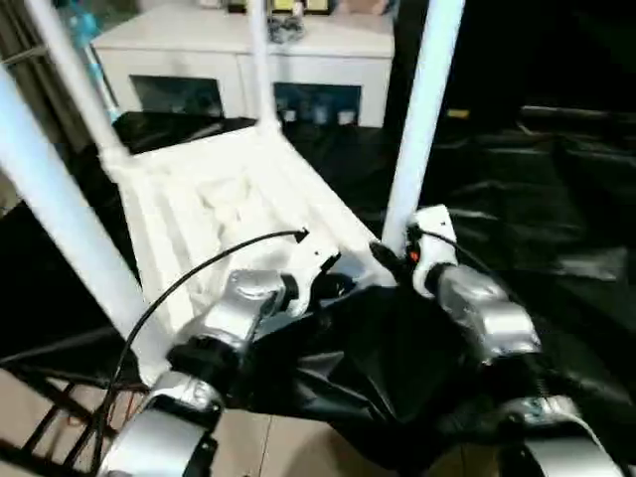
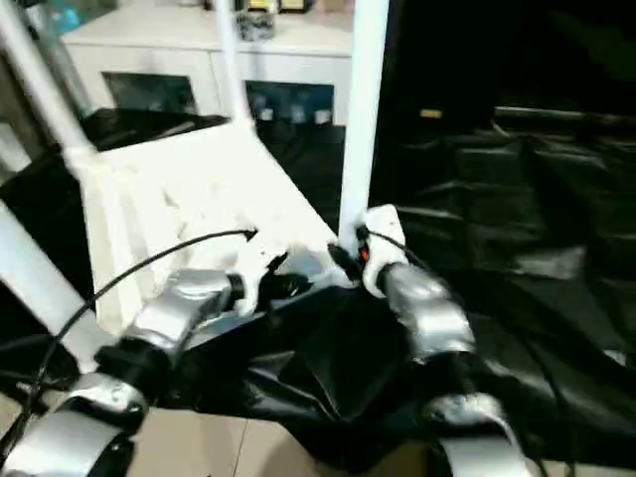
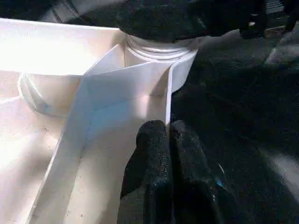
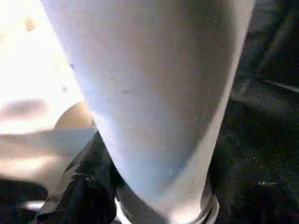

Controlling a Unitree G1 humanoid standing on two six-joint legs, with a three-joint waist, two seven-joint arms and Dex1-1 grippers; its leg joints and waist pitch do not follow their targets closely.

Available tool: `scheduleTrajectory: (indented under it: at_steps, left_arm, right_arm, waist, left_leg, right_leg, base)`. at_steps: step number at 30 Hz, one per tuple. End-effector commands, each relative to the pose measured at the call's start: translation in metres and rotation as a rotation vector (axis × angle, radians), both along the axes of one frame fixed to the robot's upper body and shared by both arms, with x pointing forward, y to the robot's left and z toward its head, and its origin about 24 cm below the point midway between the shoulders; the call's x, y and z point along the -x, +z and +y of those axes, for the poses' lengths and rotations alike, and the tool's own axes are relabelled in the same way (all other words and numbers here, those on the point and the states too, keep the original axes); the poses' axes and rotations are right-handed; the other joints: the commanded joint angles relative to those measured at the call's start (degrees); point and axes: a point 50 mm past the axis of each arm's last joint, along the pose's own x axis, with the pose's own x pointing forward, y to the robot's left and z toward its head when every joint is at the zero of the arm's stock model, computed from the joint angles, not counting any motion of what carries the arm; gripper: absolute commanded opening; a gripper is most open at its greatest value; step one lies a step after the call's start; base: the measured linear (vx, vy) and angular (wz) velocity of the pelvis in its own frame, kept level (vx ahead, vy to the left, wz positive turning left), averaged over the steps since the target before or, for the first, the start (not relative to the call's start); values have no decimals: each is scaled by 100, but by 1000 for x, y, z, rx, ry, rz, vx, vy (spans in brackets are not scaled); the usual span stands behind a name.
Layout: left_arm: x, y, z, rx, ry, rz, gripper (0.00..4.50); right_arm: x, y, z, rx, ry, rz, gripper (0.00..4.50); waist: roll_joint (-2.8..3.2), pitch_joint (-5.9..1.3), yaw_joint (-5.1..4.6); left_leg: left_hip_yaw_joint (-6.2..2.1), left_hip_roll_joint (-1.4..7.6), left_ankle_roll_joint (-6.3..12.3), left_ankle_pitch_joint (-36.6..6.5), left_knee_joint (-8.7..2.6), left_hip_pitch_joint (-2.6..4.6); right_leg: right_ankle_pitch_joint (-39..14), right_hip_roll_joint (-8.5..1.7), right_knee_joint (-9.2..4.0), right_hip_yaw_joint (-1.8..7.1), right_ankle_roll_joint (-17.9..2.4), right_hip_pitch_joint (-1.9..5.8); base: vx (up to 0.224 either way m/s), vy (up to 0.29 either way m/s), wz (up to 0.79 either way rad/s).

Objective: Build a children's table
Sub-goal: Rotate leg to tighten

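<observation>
the white tabletop [image 1: 229,214] lies upside down on the black bench [image 1: 556,229] so its legs can point up, the left tool [image 3: 170,140] is pressed together on its edge wall to hold it still, and the right tool [image 1: 393,256] hugs the near leg [image 1: 422,109].

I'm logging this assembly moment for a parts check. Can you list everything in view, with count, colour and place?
tabletop: one, white, upside down on the work table, ribbed underside up.
legs: four, white, standing up from the tabletop's corner sockets.
work table: one, black-draped, under the tabletop.
cabinet: one, white, behind the work table, small items on top.
cables: two, black, one over each forearm.
left gripper: one, black, jaws shut, against a rib near a corner socket.
right gripper: one, black, at the base of the near right leg.
</observation>
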Motion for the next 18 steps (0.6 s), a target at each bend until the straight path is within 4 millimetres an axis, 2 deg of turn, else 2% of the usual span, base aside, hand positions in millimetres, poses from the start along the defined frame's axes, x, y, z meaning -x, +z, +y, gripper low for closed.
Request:
scheduleTrajectory:
  at_steps: [1,3,4,6,9,11,12,13,15,17,18]
  left_arm:
    - [-3,24,-32,76,-78,-89,0]
    - [-1,23,-29,70,-115,-85,0]
    - [0,23,-27,68,-130,-84,0]
    - [3,20,-20,56,-177,-72,0]
    - [6,19,-14,45,-220,-62,0]
    - [8,18,-8,39,-256,-51,0]
    - [10,18,-4,37,-283,-44,0]
    - [10,18,-4,37,-289,-43,0]
    - [16,19,4,38,-379,-25,0]
    - [19,20,8,39,-429,-11,0]
    - [21,20,10,40,-450,-5,0]
  right_arm:
    - [20,-28,43,-104,147,163,309]
    - [20,-24,45,-112,199,152,341]
    - [20,-23,45,-101,220,145,351]
    - [24,-21,42,-52,328,118,361]
    - [29,-20,37,-41,431,112,361]
    - [34,-18,32,-35,520,109,361]
    - [37,-16,27,-34,568,110,361]
    - [38,-16,26,-33,578,111,361]
    - [48,-13,14,-28,703,130,361]
    - [53,-12,7,-18,765,148,361]
    - [56,-12,5,-12,788,155,361]
  waist:
    - [-26,-206,-48]
    - [-73,-208,-42]
    - [-54,-205,-39]
    - [-72,-240,-22]
    - [-67,-252,22]
    - [-74,-284,64]
    - [-66,-300,79]
    - [-72,-310,94]
    - [-86,-324,151]
    - [-46,-343,230]
    - [-55,-366,283]
  left_leg:
    - [-338,364,-126,-2908,-501,132]
    - [-323,361,-77,-2830,-501,128]
    - [-322,366,-61,-2765,-505,110]
    - [-322,389,10,-2423,-527,14]
    - [-273,406,82,-2149,-508,30]
    - [-243,418,208,-1774,-491,-12]
    - [-213,412,275,-1574,-475,6]
    - [-208,409,309,-1473,-464,6]
    - [-194,408,452,-1144,-439,-27]
    - [-170,435,620,-817,-417,-37]
    - [-164,444,657,-633,-396,-21]
  right_leg:
    - [-3224,-529,-641,262,-573,4]
    - [-3207,-535,-642,280,-603,-2]
    - [-3176,-545,-627,297,-627,3]
    - [-2786,-558,-563,333,-717,77]
    - [-2327,-555,-517,374,-936,68]
    - [-1765,-547,-444,388,-1124,129]
    - [-1452,-536,-412,393,-1245,116]
    - [-1336,-536,-402,387,-1281,135]
    - [-988,-535,-360,377,-1364,188]
    - [-647,-517,-302,364,-1439,194]
    - [-360,-509,-256,366,-1499,189]
  base:
    - [0,0,0]
    - [0,0,0]
    - [0,0,0]
    - [0,0,0]
    - [0,0,0]
    - [30,-8,1]
    - [63,-24,4]
    - [63,-24,4]
    - [57,-32,4]
    - [55,-33,2]
    - [50,-27,0]
